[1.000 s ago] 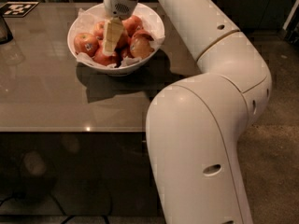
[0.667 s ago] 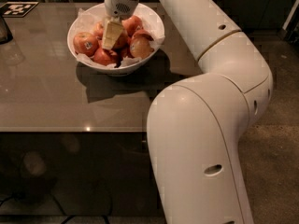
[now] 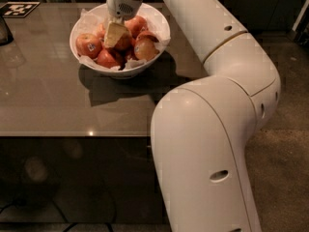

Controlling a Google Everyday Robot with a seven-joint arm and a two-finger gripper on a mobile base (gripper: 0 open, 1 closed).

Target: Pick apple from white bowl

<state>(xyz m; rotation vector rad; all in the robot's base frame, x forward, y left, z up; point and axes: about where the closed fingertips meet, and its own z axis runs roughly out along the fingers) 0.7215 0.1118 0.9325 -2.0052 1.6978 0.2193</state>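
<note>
At the far left edge, a dark object (image 3: 4, 30) stands on the glossy brown table (image 3: 58, 100). A black-and-white marker (image 3: 18, 8) lies flat just behind it, at the back corner. To their right, toward the far side of the tabletop, sits the white bowl (image 3: 120, 72), lined with crumpled white paper (image 3: 89, 19) and heaped with fruit.

A stickered apple (image 3: 88, 45), red with a small pale label, lies on the bowl's left side. A front apple (image 3: 108, 58), also red, rests low against the near rim. In the middle of the heap is the apple (image 3: 126, 42), deep red and partly hidden, still inside the bowl among the others.

The gripper (image 3: 117, 36) reaches down into the bowl from above. Its pale tan tip touches the left flank of that apple, but whether it is closed on the fruit or merely resting against it cannot be told from this angle. A back apple (image 3: 137, 25) sits just beyond the tip, and a paler apple (image 3: 146, 49), yellow-orange, leans on the bowl's right side.

From the gripper the white arm (image 3: 217, 105) sweeps right and then down. Its thick joints fill the right half of the scene and cover the table's near right corner. A brownish floor (image 3: 287, 149) shows at the right edge.
</note>
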